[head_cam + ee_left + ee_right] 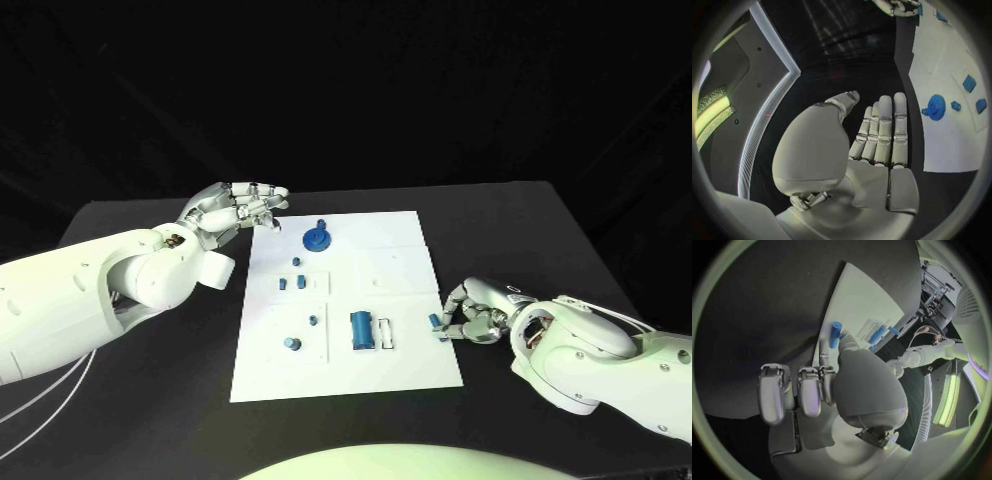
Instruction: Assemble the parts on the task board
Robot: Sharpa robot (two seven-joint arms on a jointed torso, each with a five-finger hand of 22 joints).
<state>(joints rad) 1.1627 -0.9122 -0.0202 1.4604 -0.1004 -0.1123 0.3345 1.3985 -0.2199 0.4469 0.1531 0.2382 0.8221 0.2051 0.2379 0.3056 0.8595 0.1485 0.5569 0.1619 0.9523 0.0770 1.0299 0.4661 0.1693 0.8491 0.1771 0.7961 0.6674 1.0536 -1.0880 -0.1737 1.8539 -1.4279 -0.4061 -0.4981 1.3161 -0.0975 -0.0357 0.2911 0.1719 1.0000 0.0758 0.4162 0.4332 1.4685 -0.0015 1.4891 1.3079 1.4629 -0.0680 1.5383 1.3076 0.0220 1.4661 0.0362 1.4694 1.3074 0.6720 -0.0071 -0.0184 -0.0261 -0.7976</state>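
1. We see the task board (pixel 389 375), a white plate, lying in the middle of the black table (pixel 534 230).
2. The right hand (pixel 469 318) rests at the board's right edge, its fingers curled in; we find a small blue peg (pixel 434 322) pinched between thumb and finger, its tip standing clear above the fingers in the right wrist view (pixel 835 335).
3. The left hand (pixel 241 208) sits off the board's far left corner; in the left wrist view (pixel 879 145) we see its fingers straight and side by side, holding nothing.
4. On the board we note a blue gear (pixel 316 238) near the far edge, close to the left hand.
5. Small blue pieces (pixel 299 281) lie in the middle left.
6. A blue block (pixel 361 331) lies toward the near edge, with a round blue cap (pixel 291 344) to its left.
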